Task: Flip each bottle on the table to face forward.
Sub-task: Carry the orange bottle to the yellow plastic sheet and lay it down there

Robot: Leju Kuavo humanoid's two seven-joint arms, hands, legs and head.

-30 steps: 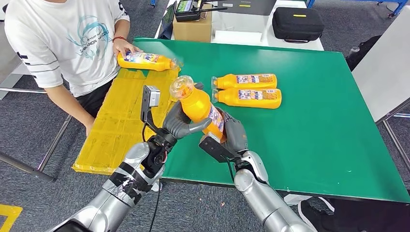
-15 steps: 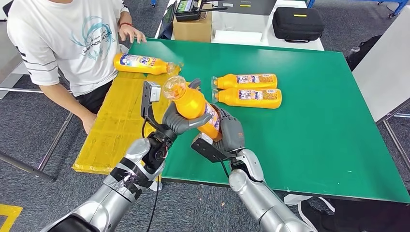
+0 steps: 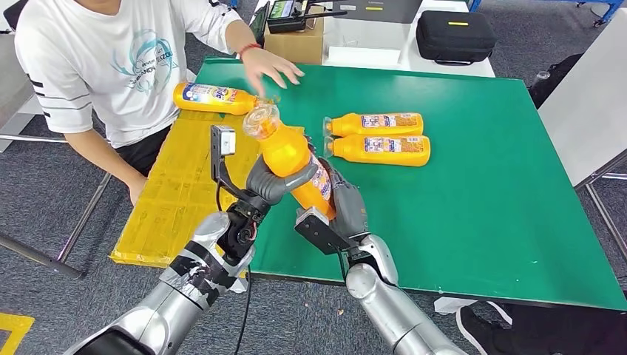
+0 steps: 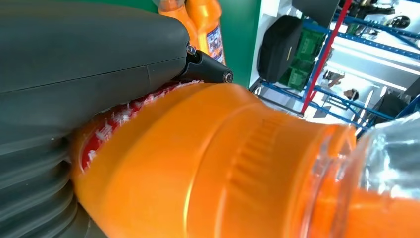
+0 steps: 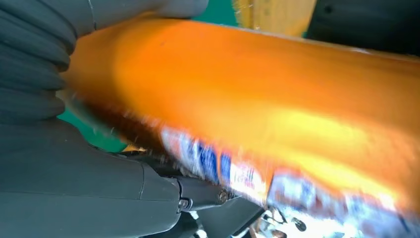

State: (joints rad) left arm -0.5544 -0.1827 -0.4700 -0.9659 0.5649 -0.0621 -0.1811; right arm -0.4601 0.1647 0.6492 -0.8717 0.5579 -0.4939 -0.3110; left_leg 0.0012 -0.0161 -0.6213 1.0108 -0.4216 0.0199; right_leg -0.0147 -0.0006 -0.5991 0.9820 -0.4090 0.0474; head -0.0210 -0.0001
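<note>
An orange bottle [image 3: 290,159] with a clear cap is held tilted above the green table [image 3: 473,192], cap toward the far left. My left hand [image 3: 277,182] grips its upper body and my right hand [image 3: 346,208] holds its lower end. Both wrist views show the same orange bottle [image 4: 223,168] [image 5: 257,104] up close, with a grey thumb pressed against it. Two more orange bottles lie side by side on the table, label up, one farther [image 3: 377,123] and one nearer [image 3: 381,149]. Another orange bottle [image 3: 214,97] lies on the yellow mat [image 3: 181,177].
A person in a white T-shirt sits at the table's left side, one hand [image 3: 268,68] reaching over the far left corner. A cardboard box [image 3: 294,43] and a black case [image 3: 452,35] stand on a white table behind. The green table's right half is open.
Both my hands have tilted the held bottle further toward the far left and shifted it slightly left. The person let go of the bottle on the mat and reached a hand over the table.
</note>
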